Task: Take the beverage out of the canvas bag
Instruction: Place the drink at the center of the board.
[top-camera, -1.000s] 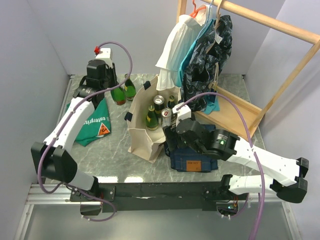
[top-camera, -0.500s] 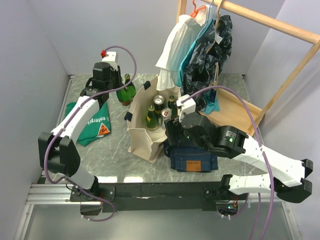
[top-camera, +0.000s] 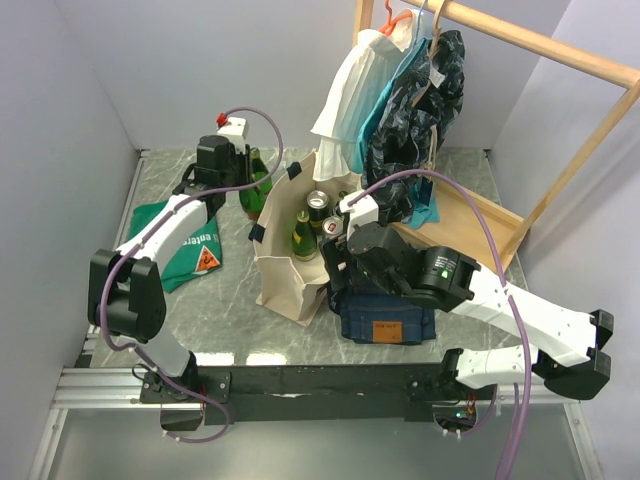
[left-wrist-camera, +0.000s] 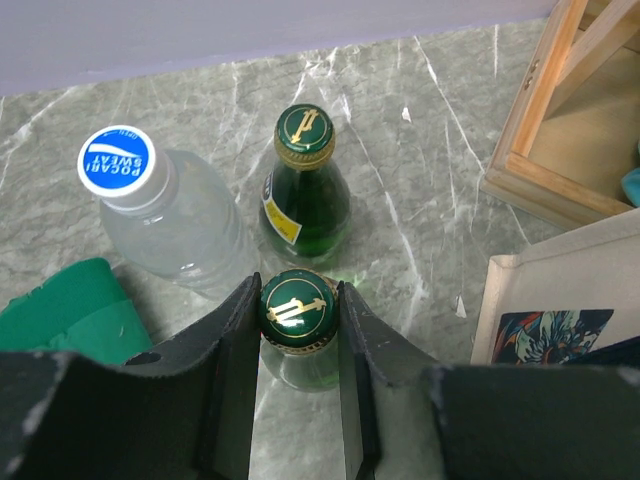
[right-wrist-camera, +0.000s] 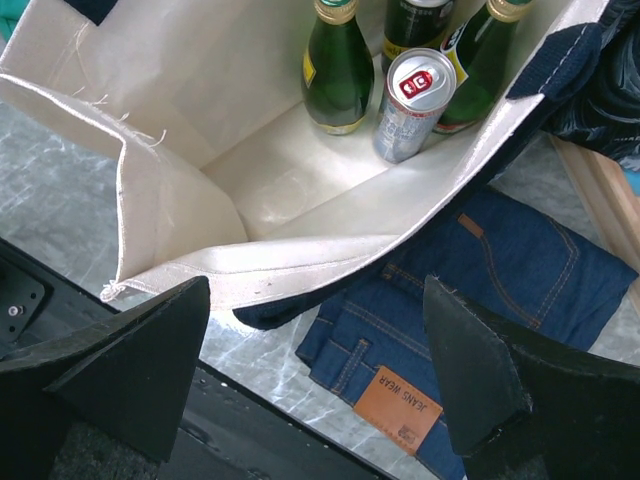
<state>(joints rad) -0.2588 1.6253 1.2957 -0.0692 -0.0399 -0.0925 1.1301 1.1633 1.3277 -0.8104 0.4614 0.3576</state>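
Left pincer (left-wrist-camera: 297, 302), clamped on a green glass bottle (left-wrist-camera: 296, 368), has carried it beside the Pocari Sweat bottle (left-wrist-camera: 165, 215); right pincer (right-wrist-camera: 317, 287), apart, now hovers by the canvas bag (right-wrist-camera: 190, 90)

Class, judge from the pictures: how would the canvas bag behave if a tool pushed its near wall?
Probably floppy: the near rim of the canvas bag sags and folds inward. It likely resists sliding, since green bottles and a silver can stand inside, weighing it down.

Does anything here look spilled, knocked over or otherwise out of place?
Nothing spilled or toppled. The boxy cream canvas bag sags at its near rim, yet the green glass bottles and the silver can inside it look upright.
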